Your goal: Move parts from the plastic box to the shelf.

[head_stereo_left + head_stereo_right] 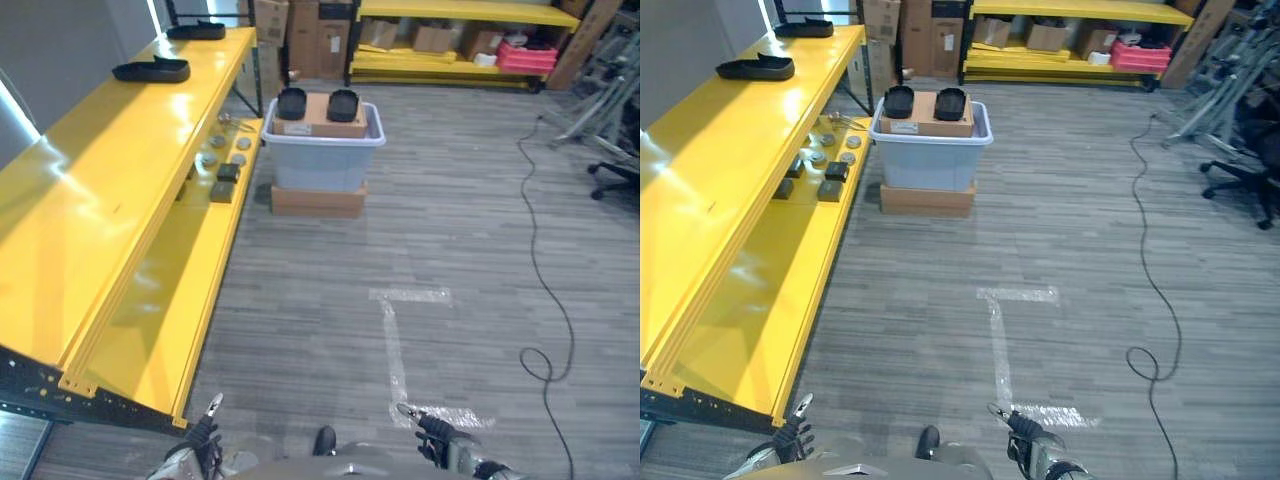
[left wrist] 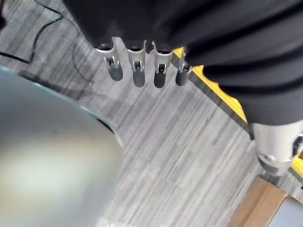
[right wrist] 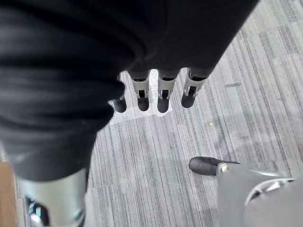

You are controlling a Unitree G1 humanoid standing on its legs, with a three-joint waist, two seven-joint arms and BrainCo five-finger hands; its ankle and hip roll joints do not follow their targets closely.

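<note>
- Down at 7 o'clock of the left eye view, the left hand [image 1: 205, 432] hangs empty, fingers straight and relaxed.
- At 5 o'clock the right hand [image 1: 430, 428] hangs likewise, fingers loose and holding nothing.
- Well apart, toward 12 o'clock, the plastic box [image 1: 322, 150] stands on a flat cardboard base; two black rounded parts [image 1: 291, 102] rest on a carton inside.
- Neither hand looks clearly nearer.
- Glossy yellow, the shelf [image 1: 110, 190] runs lengthwise from 7 to 12 o'clock, just beside the box.
</note>
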